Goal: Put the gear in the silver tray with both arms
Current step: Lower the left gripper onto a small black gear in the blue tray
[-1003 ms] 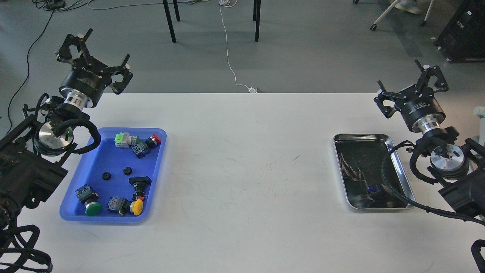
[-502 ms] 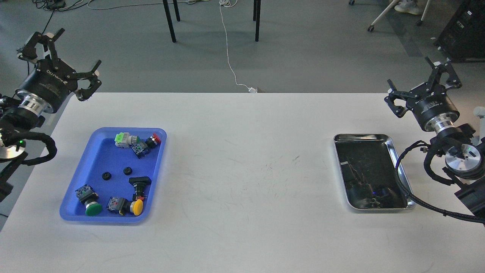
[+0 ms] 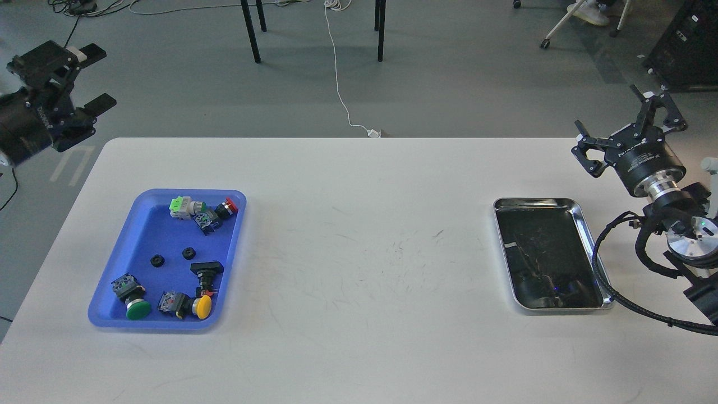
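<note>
Two small black gears point(image 3: 157, 260) point(image 3: 189, 253) lie in the middle of the blue plastic tray point(image 3: 140, 230) on the left of the white table. The silver tray point(image 3: 583, 221) sits at the table's right, its dark floor bare. My left gripper point(image 3: 76, 78) is open and empty, raised off the table's far left corner, well away from the gears. My right gripper point(image 3: 631, 123) is open and empty, above the table's right edge just behind the silver tray.
The blue tray also holds several push-button switches: green point(image 3: 136, 307), yellow point(image 3: 202, 306), red point(image 3: 227, 206) and a black one point(image 3: 206, 272). A black cable point(image 3: 603, 280) from my right arm loops over the silver tray's right rim. Chair legs and cords stand on the floor beyond.
My left arm has swung left and back, off the blue tray's corner to beyond the table's edge. My right arm has drawn slightly right, uncovering more of the silver tray.
</note>
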### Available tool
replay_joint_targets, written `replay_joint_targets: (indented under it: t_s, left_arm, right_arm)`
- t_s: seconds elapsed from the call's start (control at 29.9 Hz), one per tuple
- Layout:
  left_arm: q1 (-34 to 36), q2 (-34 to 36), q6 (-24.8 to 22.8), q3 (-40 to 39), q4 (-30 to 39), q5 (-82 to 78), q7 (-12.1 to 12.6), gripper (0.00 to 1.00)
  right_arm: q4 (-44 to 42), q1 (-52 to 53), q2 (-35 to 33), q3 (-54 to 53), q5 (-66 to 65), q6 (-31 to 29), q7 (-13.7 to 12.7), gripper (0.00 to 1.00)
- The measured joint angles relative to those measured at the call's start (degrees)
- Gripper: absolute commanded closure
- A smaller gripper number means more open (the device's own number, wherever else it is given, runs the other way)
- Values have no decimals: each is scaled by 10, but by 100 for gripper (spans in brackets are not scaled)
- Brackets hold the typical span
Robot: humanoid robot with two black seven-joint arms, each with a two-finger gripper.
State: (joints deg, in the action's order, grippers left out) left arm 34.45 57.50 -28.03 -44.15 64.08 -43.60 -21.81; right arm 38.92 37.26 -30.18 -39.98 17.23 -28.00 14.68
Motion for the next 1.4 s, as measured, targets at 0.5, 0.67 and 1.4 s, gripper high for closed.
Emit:
replay_joint_targets:
  t_s: [0.5, 0.67, 1.4]
  left_arm:
    - [-4, 24, 12, 10, 119, -387, -18, 6]
    - [-6, 20, 105, 95, 120, -525, -22, 9]
    - [-5, -42, 289, 303, -44, -675, -24, 38]
  right_arm:
    - [1, 0, -2, -2, -6, 0, 0, 1]
    - [0, 0, -5, -2, -6, 0, 0, 1]
    - [1, 0, -3, 0, -7, 0, 0, 1]
